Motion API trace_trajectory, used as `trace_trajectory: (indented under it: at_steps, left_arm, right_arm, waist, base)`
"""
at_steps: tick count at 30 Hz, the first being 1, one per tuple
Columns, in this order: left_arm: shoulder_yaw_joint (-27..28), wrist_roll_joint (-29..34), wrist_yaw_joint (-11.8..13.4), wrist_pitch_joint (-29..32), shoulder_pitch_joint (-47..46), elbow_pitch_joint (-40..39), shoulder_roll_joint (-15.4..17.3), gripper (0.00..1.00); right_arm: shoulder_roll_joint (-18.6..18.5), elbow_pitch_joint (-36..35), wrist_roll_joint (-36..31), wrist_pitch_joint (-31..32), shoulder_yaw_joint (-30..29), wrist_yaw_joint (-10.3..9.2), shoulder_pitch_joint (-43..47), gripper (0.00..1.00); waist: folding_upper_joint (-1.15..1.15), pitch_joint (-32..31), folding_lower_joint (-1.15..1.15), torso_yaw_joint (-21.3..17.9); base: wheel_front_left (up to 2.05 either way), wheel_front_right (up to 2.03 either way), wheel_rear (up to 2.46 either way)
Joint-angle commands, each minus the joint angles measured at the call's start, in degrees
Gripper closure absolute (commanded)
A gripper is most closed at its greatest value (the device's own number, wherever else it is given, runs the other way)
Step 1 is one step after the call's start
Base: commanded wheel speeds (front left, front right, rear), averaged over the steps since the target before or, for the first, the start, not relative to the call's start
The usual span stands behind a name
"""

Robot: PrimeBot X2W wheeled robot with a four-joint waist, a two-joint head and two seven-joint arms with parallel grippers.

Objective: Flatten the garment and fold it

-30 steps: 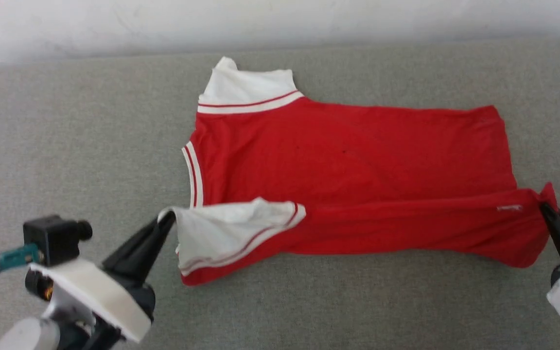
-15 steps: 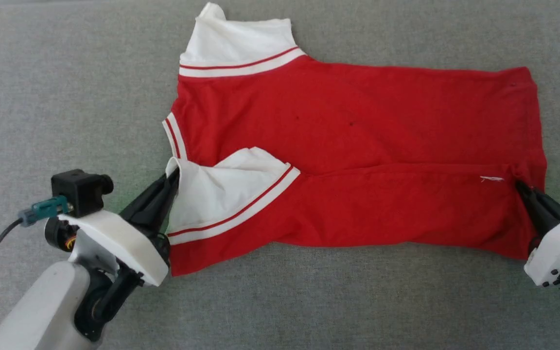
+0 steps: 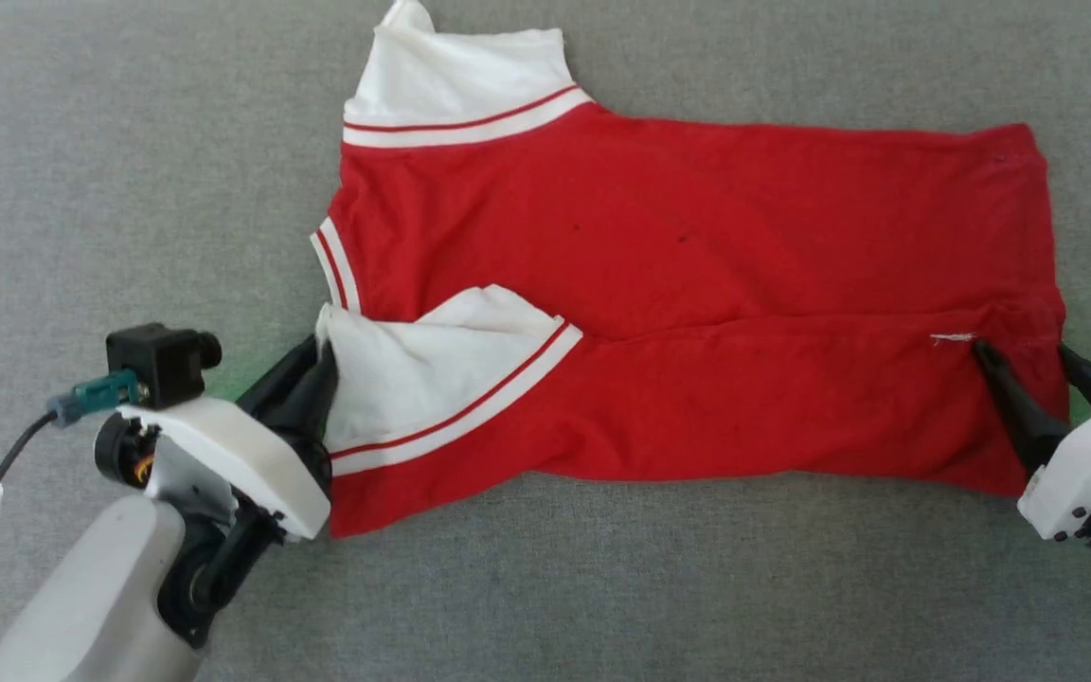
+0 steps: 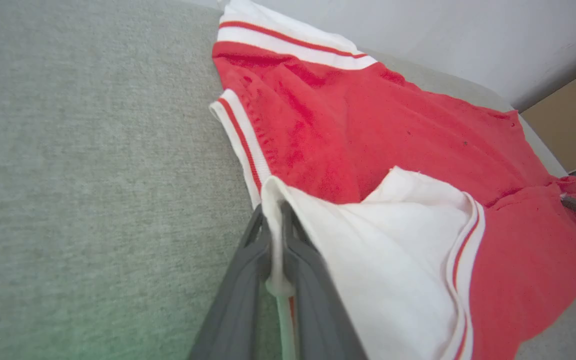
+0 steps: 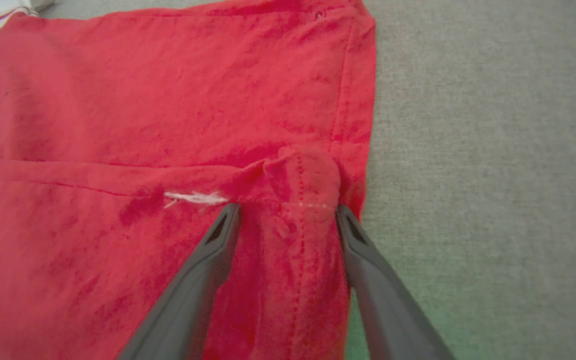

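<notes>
Matt red cloth garment (image 3: pixel 697 284)

The red garment (image 3: pixel 697 237) is being carried by a grey fabric-covered surface (image 3: pixel 129 142), spread across it with its near edge folded over.

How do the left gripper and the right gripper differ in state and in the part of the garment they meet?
The left gripper is shut, pinching the white sleeve edge of the garment; the right gripper is open, its fingers apart on either side of a bunched red hem. The left gripper is at the sleeve end, the right gripper at the bottom end. Both have dark fingers and meet the folded-over near flap.
</notes>
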Motion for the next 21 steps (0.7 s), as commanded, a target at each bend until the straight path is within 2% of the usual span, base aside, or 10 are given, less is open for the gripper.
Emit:
trace_trajectory:
  at_steps: [1, 5, 9, 14, 18, 21]
  left_arm:
    - [0.4, -0.5, 0.5, -0.7, 1.2, -0.4, -0.4, 0.0]
    - [1.9, -1.5, 1.6, -3.3, 4.2, -2.9, -0.6, 0.0]
    - [4.3, -1.3, 3.8, -7.5, 8.5, -6.4, -0.2, 0.0]
    - [7.1, 1.5, 8.2, -13.6, 14.5, -12.1, -0.6, 0.0]
    - [9.6, 5.8, 10.8, -15.7, 18.8, -16.6, -4.1, 0.0]
    - [13.3, 10.2, 11.1, -15.9, 21.8, -19.1, -9.3, 0.0]
  right_arm:
    - [0.1, -0.2, 0.4, -0.2, -0.2, -0.12, 0.8, 0.0]
    - [0.2, -3.3, 1.0, -1.6, -1.1, -0.12, 3.1, 0.0]
    - [1.1, -6.7, 0.1, -4.0, -3.7, -0.12, 6.0, 0.0]
    - [5.9, -11.7, -4.3, -10.6, -9.3, -0.12, 9.4, 0.0]
    - [11.6, -14.0, -9.0, -17.3, -12.3, -0.12, 11.9, 0.0]
    - [14.7, -13.9, -10.4, -21.7, -13.3, -0.12, 14.0, 0.0]
  waist:
    - [0.0, -1.5, 0.0, 0.2]
    - [0.0, -4.4, 0.0, 0.5]
    - [0.0, -7.6, 0.0, 0.7]
    - [0.0, -10.6, 0.0, 1.2]
    - [0.0, -12.2, 0.0, 1.6]
    - [0.0, -13.2, 0.0, 2.1]
  base:
    - [0.0, 0.0, 0.0]
    - [0.0, 0.0, 0.0]
    - [0.0, 0.0, 0.0]
    - [0.0, 0.0, 0.0]
    - [0.0, 0.0, 0.0]
    - [0.0, 0.0, 0.0]
